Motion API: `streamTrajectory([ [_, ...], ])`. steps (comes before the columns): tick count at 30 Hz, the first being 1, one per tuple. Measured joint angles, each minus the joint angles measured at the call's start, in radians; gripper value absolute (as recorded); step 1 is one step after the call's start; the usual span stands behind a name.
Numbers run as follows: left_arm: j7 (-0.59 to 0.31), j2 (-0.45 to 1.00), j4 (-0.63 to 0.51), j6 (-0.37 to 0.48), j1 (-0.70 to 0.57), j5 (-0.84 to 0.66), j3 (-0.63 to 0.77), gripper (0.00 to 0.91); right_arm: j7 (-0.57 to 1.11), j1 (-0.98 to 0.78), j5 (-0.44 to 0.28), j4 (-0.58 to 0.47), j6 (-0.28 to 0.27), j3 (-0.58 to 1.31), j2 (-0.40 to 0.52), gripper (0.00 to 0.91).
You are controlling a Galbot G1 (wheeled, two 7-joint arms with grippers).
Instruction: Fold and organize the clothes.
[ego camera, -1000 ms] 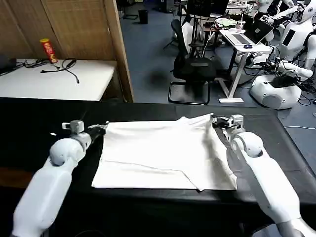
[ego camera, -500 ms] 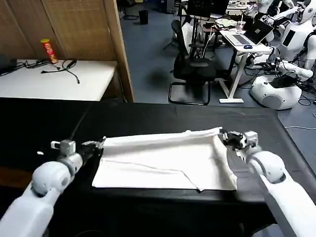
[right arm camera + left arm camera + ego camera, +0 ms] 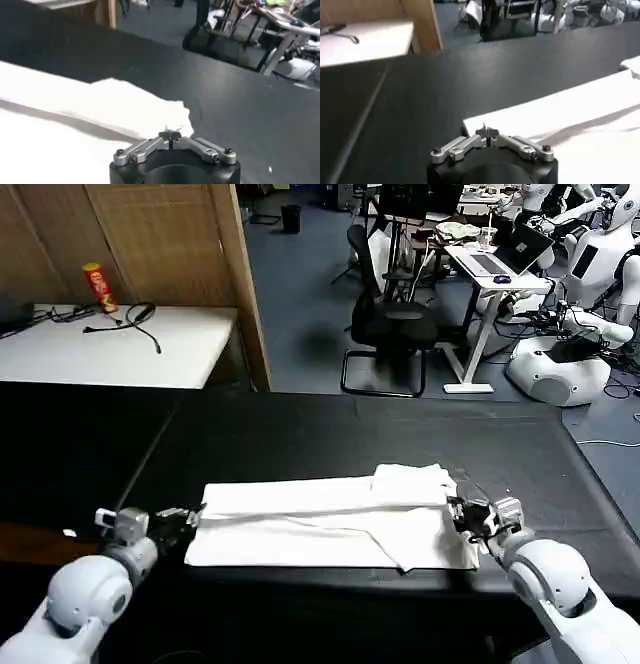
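Note:
The clothes are one white T-shirt (image 3: 320, 524), lying as a wide folded band across the near half of the black table (image 3: 300, 434). Its print is hidden. My left gripper (image 3: 190, 516) is shut on the shirt's left end, low near the table's front. In the left wrist view the gripper (image 3: 487, 132) pinches the cloth edge, and the shirt (image 3: 580, 105) stretches away from it. My right gripper (image 3: 455, 509) is shut on the shirt's right end, where a thicker fold bunches. The right wrist view shows the gripper (image 3: 170, 134) nipping the shirt (image 3: 100, 110).
The far half of the black table is bare. A white side table (image 3: 190, 349) with cables and a red can (image 3: 98, 286) stands at the back left beside a wooden partition (image 3: 235, 274). An office chair (image 3: 395, 324), desks and other robots stand behind.
Both grippers have drawn back toward the table's front, pulling the shirt's far edge over the near part. The shirt now lies narrower and doubled.

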Motion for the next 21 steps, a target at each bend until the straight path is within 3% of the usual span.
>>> streamTrajectory([
  [1,0.0,-0.001,-0.001,0.003,0.006,0.003,0.0,0.8,0.003,-0.004,0.008,0.005,-0.002,0.004,0.0,0.02],
  [2,0.001,-0.002,-0.003,0.007,0.01,0.005,-0.001,0.878,0.006,-0.009,0.018,0.01,-0.006,0.007,0.0,0.088],
  [3,0.0,-0.003,-0.005,0.016,0.014,0.008,-0.001,0.878,0.01,-0.015,0.031,0.017,-0.015,0.013,-0.001,0.878],
  [11,-0.006,-0.024,-0.026,0.041,0.037,0.047,-0.014,0.878,0.038,-0.06,0.119,0.08,-0.059,0.091,-0.004,0.878],
  [17,-0.013,-0.038,-0.05,0.029,0.03,0.027,-0.039,0.878,0.094,-0.008,0.132,0.036,0.066,0.111,0.047,0.878],
  [21,-0.043,-0.069,-0.01,-0.022,-0.02,-0.023,-0.034,0.878,0.101,0.069,0.099,-0.056,0.101,0.082,0.1,0.878],
])
